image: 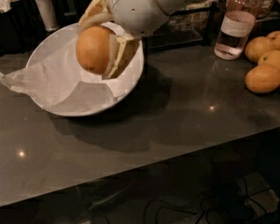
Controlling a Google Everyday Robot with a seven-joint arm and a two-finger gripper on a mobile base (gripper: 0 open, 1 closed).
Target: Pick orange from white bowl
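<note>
My gripper (100, 43) is shut on the orange (93, 49), a round dull yellow-orange fruit, and holds it in the air above the white bowl (46, 55). One cream finger (117, 55) lies across the orange's right side; the other curves over its top. The wide, shallow bowl sits on the dark grey counter at the upper left, lined with crumpled white paper (32, 80) that sticks out over its left rim. My white arm comes in from the upper right.
Several similar oranges (266, 62) lie clustered at the right edge of the counter. A clear bottle (234, 27) stands behind them. Dark containers and a cup (45, 10) stand at the back left. The counter's front edge (144, 171) runs diagonally below.
</note>
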